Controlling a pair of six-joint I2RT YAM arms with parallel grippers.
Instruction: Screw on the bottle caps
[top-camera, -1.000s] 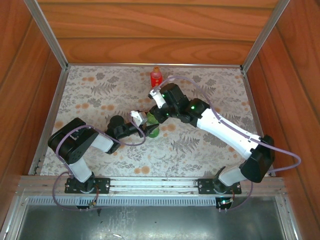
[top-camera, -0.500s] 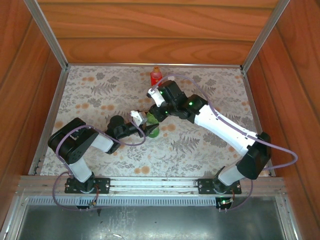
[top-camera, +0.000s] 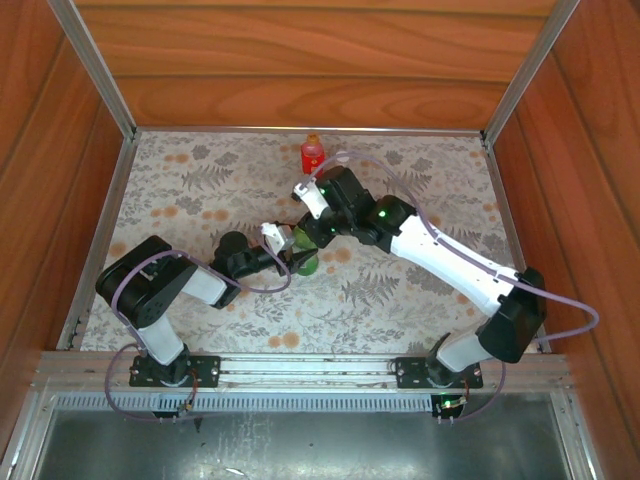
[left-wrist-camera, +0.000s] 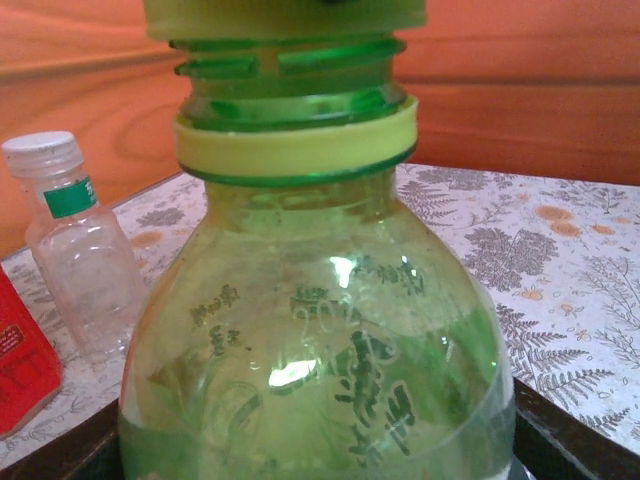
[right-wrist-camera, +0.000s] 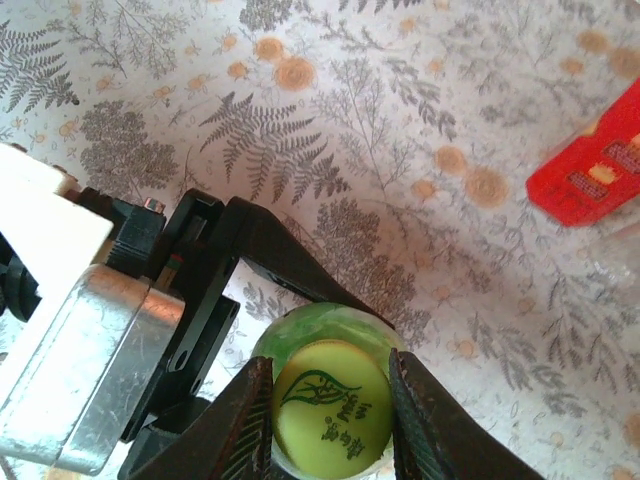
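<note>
The translucent green bottle (left-wrist-camera: 320, 330) stands upright mid-table, and my left gripper (top-camera: 292, 256) is shut on its body; its black fingers (right-wrist-camera: 285, 250) wrap the bottle from the left. The yellow-green cap (right-wrist-camera: 330, 410), printed with a leaf logo, sits on the bottle's neck above the threads (left-wrist-camera: 290, 62). From above, my right gripper (right-wrist-camera: 330, 418) is shut on that cap, one finger on each side. The red bottle (top-camera: 312, 155) with its orange cap (top-camera: 313, 139) stands at the far edge. The short clear bottle (left-wrist-camera: 85, 270) wears a white cap (left-wrist-camera: 40, 150).
Wooden walls enclose the floral tablecloth (top-camera: 420, 290) on three sides. The red bottle (right-wrist-camera: 590, 165) and the clear bottle stand just beyond the green one. Open cloth lies to the left and right of the arms.
The right arm's wrist and elbow shifted slightly left and back while staying over the green bottle. The left arm and the bottle have held still.
</note>
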